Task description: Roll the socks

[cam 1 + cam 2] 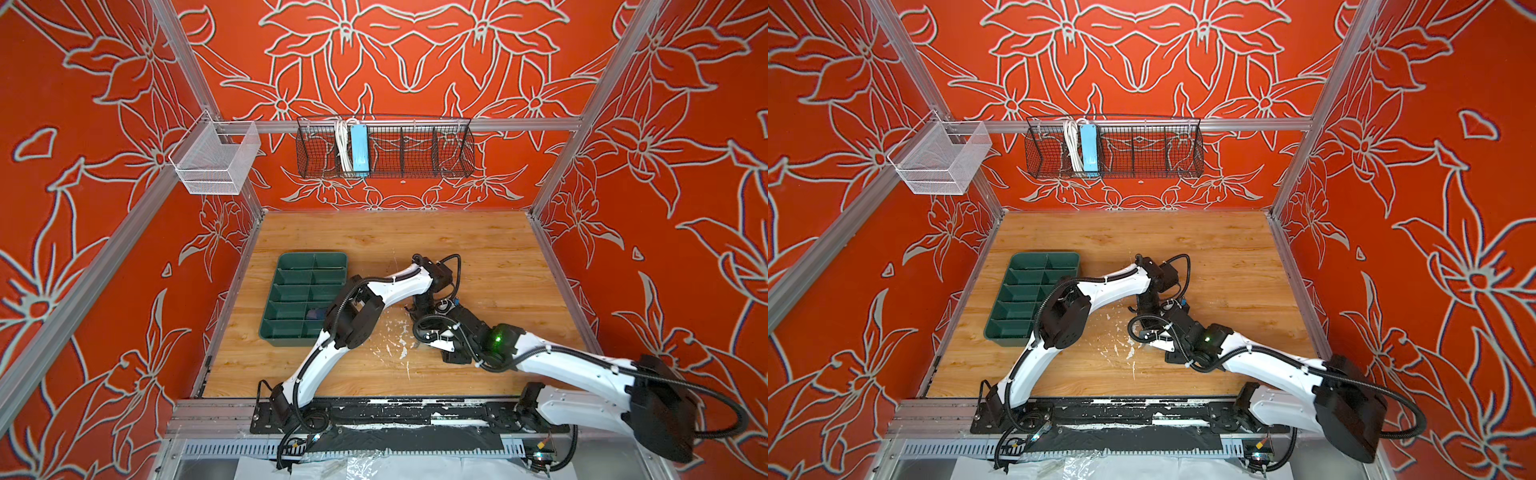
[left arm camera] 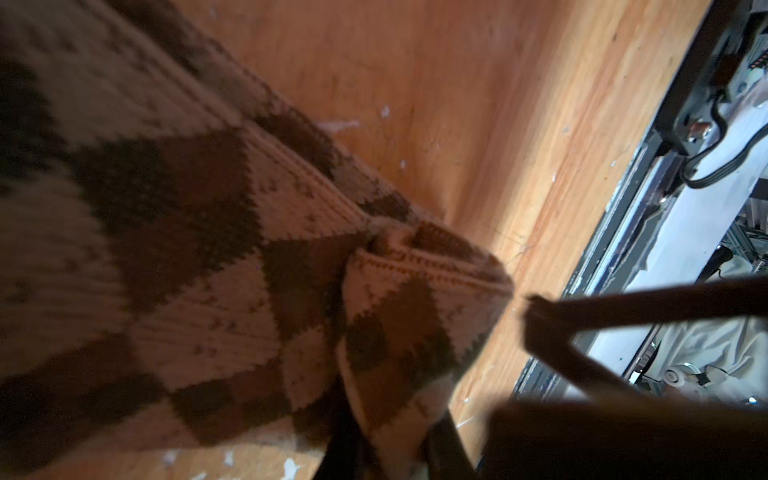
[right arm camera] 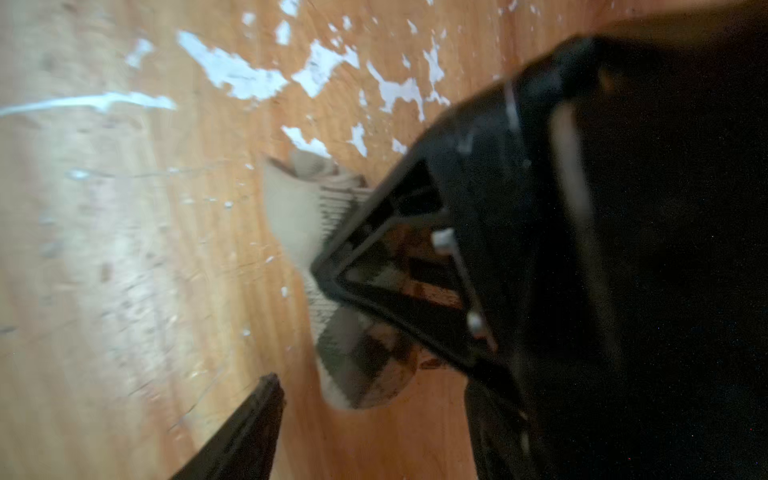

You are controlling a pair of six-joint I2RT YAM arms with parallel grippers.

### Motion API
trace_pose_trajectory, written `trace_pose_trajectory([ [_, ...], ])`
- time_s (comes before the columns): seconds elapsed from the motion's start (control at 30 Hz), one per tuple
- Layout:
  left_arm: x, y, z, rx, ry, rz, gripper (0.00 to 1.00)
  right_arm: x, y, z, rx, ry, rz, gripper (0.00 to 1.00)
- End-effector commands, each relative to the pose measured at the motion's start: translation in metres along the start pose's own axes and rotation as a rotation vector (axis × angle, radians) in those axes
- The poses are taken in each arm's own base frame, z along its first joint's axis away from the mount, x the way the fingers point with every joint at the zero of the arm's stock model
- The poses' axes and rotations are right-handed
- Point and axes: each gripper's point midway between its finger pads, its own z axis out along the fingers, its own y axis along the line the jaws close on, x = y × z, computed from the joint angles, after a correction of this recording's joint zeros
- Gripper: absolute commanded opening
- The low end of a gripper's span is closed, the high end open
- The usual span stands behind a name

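Likely feel: our beige-and-brown argyle knit sock (image 2: 187, 249), limp, light.
Left claw (image 2: 390, 449): clenching its bunched end.
Right claw (image 3: 374, 428): released; we'd pinch alongside.

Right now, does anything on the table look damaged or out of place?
Yes. The wooden tabletop is chipped: white patches break the wood grain near its front middle. The argyle sock is merely bunched in the left gripper.

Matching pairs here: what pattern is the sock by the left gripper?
The sock has beige-brown argyle diamonds, best seen in the left wrist view.
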Motion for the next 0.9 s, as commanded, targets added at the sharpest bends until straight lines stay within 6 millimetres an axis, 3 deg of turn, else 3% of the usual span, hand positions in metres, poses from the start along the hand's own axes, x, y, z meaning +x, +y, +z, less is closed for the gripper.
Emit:
trace_pose_trajectory([
  [0.0, 0.013, 0.026, 0.021, -0.059, 0.072, -0.041, 0.10, -0.014, -0.020, 0.012, 0.094, -0.018, 0.063, 0.68],
  [0.3, -0.001, 0.020, 0.001, -0.104, -0.054, -0.016, 0.14, -0.012, 0.002, 0.031, -0.044, 0.049, 0.053, 0.38],
  [0.5, -0.007, 0.007, -0.018, -0.100, -0.141, -0.019, 0.16, -0.014, 0.008, 0.034, -0.084, 0.050, 0.040, 0.10],
  [0.63, -0.005, 0.002, -0.037, -0.153, -0.229, -0.047, 0.25, -0.015, 0.013, 0.033, -0.114, 0.043, 0.019, 0.00],
  [0.87, 0.019, -0.018, -0.081, -0.182, -0.395, -0.102, 0.46, -0.012, 0.029, 0.025, -0.284, 0.037, 0.044, 0.00],
])
